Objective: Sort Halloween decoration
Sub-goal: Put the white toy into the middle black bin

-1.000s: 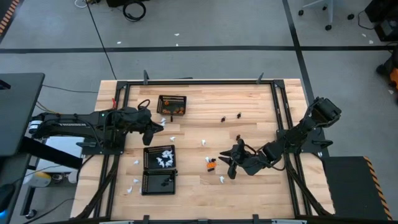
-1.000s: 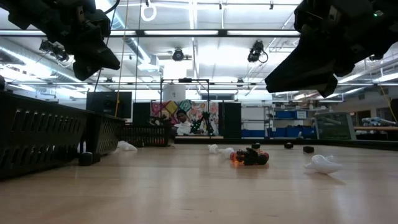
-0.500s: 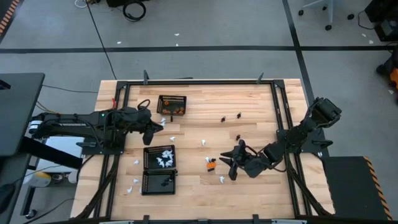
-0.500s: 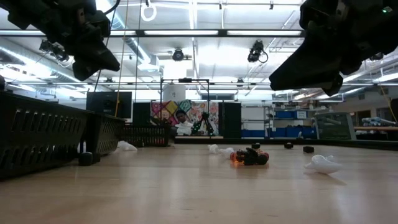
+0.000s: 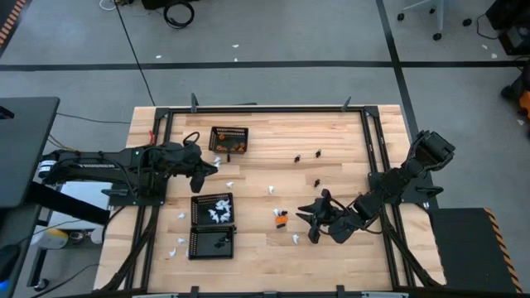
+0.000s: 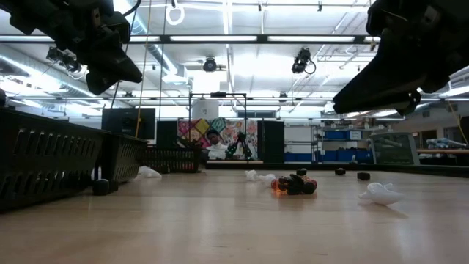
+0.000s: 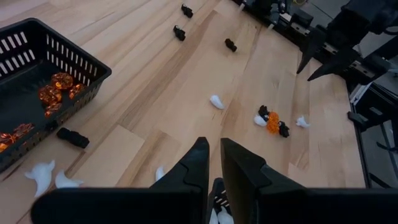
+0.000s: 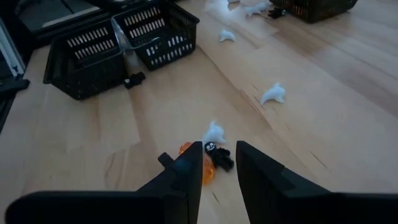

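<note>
The Halloween decoration lies scattered on the wooden table. An orange and black cluster (image 5: pixel 281 218) sits near the middle, just ahead of my right gripper (image 5: pixel 307 224). That gripper hovers above the table, open and holding nothing, and the cluster (image 8: pixel 208 160) shows beyond its fingertips. White pieces (image 5: pixel 271 189) and black pieces (image 5: pixel 296 157) lie loose farther off. My left gripper (image 5: pixel 209 169) hangs above the table's left side between the baskets, its fingers (image 7: pixel 200 163) a narrow gap apart with nothing in it.
Three black mesh baskets stand at the left: one with orange pieces (image 5: pixel 229 139), one with white pieces (image 5: pixel 213 209), one with black pieces (image 5: pixel 211 243). Loose white pieces (image 5: pixel 178 247) lie beside them. Bare wood spreads between the arms. A person shows far behind the table (image 6: pixel 214 144).
</note>
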`<state>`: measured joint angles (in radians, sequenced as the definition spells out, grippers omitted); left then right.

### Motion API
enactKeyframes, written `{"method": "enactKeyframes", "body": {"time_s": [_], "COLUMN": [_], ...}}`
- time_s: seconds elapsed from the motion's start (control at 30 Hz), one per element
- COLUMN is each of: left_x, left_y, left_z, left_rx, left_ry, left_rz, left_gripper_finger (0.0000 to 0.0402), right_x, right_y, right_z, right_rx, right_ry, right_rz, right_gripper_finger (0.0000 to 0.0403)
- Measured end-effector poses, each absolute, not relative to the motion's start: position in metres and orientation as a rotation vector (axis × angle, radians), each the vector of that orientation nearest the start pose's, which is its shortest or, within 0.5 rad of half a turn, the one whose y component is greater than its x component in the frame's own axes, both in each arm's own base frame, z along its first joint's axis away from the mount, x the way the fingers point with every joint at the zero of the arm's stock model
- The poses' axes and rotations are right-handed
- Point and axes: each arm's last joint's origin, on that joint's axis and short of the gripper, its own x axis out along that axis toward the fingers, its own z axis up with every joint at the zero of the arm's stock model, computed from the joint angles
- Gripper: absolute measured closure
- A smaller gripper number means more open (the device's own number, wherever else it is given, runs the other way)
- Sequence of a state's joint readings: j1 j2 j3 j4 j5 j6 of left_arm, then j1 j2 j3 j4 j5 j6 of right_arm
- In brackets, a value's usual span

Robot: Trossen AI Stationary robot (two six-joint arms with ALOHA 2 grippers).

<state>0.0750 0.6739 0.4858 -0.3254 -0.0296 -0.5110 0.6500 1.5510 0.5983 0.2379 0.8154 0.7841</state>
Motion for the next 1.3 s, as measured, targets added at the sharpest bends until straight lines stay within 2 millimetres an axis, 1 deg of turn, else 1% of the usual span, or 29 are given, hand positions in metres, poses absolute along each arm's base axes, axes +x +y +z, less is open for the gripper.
{"method": "enactKeyframes", "body": {"time_s": [0.43,0.73,0.8,0.9,1.03,1.07,1.1,1.2,1.3], "left_x": [0.149,0.149,0.149,0.149,0.149,0.149,0.149,0.149,0.149], "left_y": [0.012,0.012,0.012,0.012,0.012,0.012,0.012,0.012,0.012], "left_z": [0.234,0.234,0.234,0.234,0.234,0.234,0.234,0.234,0.234], "left_rx": [-0.511,-0.511,-0.511,-0.511,-0.511,-0.511,-0.511,-0.511,-0.511], "left_ry": [0.477,0.476,0.477,0.477,0.477,0.477,0.477,0.476,0.472], "left_rz": [0.231,0.232,0.231,0.231,0.231,0.231,0.231,0.231,0.23], "left_gripper_finger": [0.0351,0.0351,0.0351,0.0351,0.0351,0.0351,0.0351,0.0351,0.0351], "right_x": [0.229,0.232,0.234,0.24,0.252,0.254,0.254,0.252,0.251], "right_y": [0.149,0.153,0.155,0.156,0.16,0.16,0.161,0.158,0.156], "right_z": [0.146,0.152,0.155,0.159,0.172,0.173,0.17,0.151,0.135], "right_rx": [0.29,0.388,0.427,0.435,0.371,0.344,0.325,0.268,0.279], "right_ry": [0.416,0.361,0.347,0.368,0.405,0.419,0.434,0.479,0.508], "right_rz": [-0.346,-0.313,-0.274,-0.173,-0.048,-0.031,-0.034,-0.1,-0.075], "right_gripper_finger": [0.0301,0.0301,0.0301,0.0301,0.0301,0.0301,0.0301,0.0295,0.0278]}}
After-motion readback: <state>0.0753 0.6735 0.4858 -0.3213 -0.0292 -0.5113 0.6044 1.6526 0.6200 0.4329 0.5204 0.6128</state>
